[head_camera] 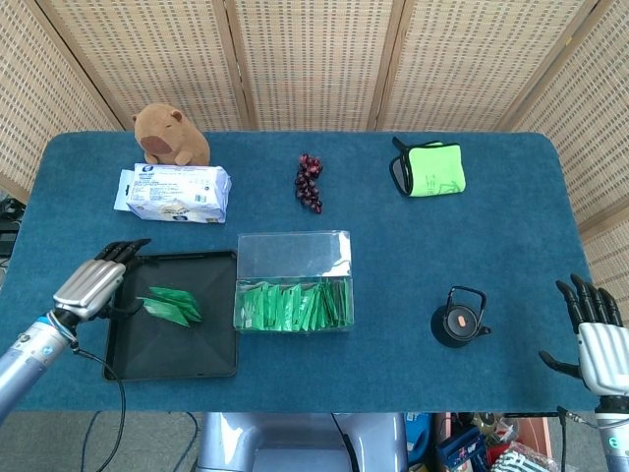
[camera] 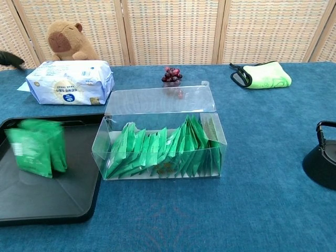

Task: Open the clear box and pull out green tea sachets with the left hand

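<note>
The clear box [head_camera: 242,317] [camera: 218,137] stands open at the table's middle, its lid [head_camera: 295,254] [camera: 160,100] raised behind it and several green tea sachets [head_camera: 295,305] [camera: 157,149] upright inside. A small bunch of sachets [head_camera: 172,307] [camera: 35,152] is over the black tray [head_camera: 187,360] [camera: 52,207], blurred in the chest view. My left hand [head_camera: 93,280] hovers at the tray's left edge, fingers apart and holding nothing. My right hand [head_camera: 595,339] waits by the table's front right corner with fingers spread.
A capybara plush [head_camera: 169,135] and a wipes pack [head_camera: 173,192] lie at the back left. Dark grapes [head_camera: 310,183] sit behind the box, a green cloth [head_camera: 430,169] at the back right, and a black teapot [head_camera: 458,320] right of the box.
</note>
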You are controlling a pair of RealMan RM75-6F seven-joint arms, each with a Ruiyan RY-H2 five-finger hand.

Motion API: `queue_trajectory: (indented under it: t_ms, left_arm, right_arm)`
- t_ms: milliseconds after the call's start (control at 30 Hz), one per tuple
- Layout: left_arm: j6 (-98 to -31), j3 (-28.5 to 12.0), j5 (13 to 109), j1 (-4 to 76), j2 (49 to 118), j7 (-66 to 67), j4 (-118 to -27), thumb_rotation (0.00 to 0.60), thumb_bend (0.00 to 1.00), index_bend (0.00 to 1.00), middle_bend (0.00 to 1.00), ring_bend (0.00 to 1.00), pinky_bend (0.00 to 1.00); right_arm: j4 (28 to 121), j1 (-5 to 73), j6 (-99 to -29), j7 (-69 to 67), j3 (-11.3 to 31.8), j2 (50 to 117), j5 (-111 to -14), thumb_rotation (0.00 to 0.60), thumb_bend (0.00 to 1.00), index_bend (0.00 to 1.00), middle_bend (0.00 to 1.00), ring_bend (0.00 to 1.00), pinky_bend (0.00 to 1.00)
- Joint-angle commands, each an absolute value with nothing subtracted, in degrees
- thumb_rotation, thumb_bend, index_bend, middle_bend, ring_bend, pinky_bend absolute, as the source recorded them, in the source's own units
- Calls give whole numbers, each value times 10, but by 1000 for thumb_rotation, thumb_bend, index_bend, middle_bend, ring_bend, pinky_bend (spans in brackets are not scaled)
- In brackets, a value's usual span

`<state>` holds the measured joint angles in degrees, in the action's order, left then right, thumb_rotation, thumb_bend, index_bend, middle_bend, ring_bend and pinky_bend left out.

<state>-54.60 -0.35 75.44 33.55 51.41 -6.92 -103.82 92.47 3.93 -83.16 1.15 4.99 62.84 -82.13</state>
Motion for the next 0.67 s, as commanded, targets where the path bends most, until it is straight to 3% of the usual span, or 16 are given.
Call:
queue_trajectory:
  t_ms: [33,400,667]
  left_arm:
    - [-626,-13,787,292,525,-93,-1027,600,164,0,0,0,0]
    - [-834,-6,795,164,604,-5,-982,600,163,0,0,0,0]
    - [-884,11,785,111,635,33,-969,600,163,0,0,0,0]
  right_arm:
    - [926,39,-833,11,49,628,-823,600,0,0,0,0,0]
    - [933,36,-841,-2,47,621,-834,600,0,0,0,0,0]
    - [935,31,-864,-16,47,615,-854,600,0,0,0,0,0]
